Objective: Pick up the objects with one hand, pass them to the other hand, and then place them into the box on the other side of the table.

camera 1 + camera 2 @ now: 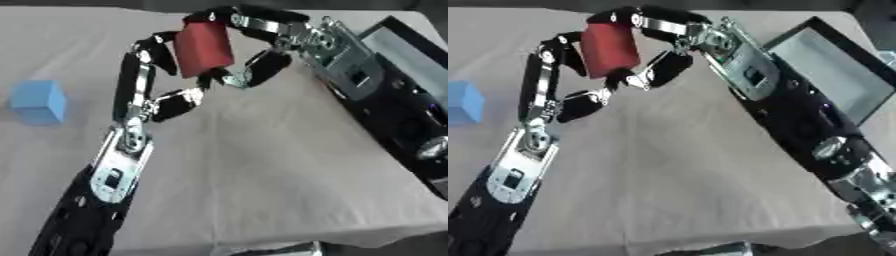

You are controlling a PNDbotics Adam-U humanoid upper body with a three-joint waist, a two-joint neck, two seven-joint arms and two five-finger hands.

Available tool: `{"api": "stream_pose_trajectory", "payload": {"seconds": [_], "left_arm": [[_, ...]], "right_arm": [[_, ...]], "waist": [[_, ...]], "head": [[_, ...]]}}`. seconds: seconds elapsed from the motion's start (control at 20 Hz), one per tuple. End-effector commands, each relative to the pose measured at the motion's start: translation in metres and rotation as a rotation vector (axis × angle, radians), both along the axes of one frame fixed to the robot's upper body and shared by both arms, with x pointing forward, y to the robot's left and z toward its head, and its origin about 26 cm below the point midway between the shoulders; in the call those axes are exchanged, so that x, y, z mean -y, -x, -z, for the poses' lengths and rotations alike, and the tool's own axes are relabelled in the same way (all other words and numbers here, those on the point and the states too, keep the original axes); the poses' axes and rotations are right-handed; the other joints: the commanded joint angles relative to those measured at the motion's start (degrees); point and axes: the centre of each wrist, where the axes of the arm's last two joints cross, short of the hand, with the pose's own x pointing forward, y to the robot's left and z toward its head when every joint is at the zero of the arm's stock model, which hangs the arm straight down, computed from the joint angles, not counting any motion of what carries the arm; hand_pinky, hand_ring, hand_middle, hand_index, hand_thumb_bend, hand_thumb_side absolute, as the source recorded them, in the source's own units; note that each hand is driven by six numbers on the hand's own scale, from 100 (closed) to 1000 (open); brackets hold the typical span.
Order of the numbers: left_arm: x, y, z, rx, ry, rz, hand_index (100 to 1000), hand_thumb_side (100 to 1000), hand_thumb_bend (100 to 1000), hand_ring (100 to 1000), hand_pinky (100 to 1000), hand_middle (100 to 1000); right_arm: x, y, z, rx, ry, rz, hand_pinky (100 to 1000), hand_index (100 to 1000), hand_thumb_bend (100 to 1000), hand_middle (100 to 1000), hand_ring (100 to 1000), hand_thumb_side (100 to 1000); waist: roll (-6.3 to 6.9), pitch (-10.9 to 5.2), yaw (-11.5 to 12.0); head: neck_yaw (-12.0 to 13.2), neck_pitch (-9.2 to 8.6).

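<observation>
A red block hangs in the air above the back middle of the table, held between both hands. My left hand reaches up from the lower left. Its fingers curl against the block's left side and its thumb comes up under the lower edge. My right hand comes in from the right, with fingers hooked over the block's top and thumb pressing from below. A blue cube rests on the table at the far left.
A black-rimmed box with a grey inside lies at the right edge, partly behind my right forearm. The table carries a pale cloth, and its front edge runs along the bottom.
</observation>
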Motion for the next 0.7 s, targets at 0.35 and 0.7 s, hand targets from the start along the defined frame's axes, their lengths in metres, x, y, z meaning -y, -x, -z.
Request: {"api": "stream_pose_trajectory", "payload": {"seconds": [0.35, 0.7], "left_arm": [[0.0100, 0.0035, -0.0115, 0.063, -0.018, 0.030, 564, 100, 167, 487, 629, 454], [0.0071, 0.0012, -0.0068, 0.071, -0.069, -0.006, 859, 556, 607, 713, 795, 723]], "right_arm": [[0.0030, 0.0015, -0.0115, -0.072, -0.160, -0.005, 1000, 728, 100, 659, 996, 100], [0.0065, 0.0033, -0.0140, -0.109, -0.178, -0.008, 1000, 702, 100, 627, 985, 100]], "waist": [[0.15, -0.98, 0.00], [0.26, -1.06, -0.11]], "head": [[-0.32, -0.66], [-0.32, -0.50]]}}
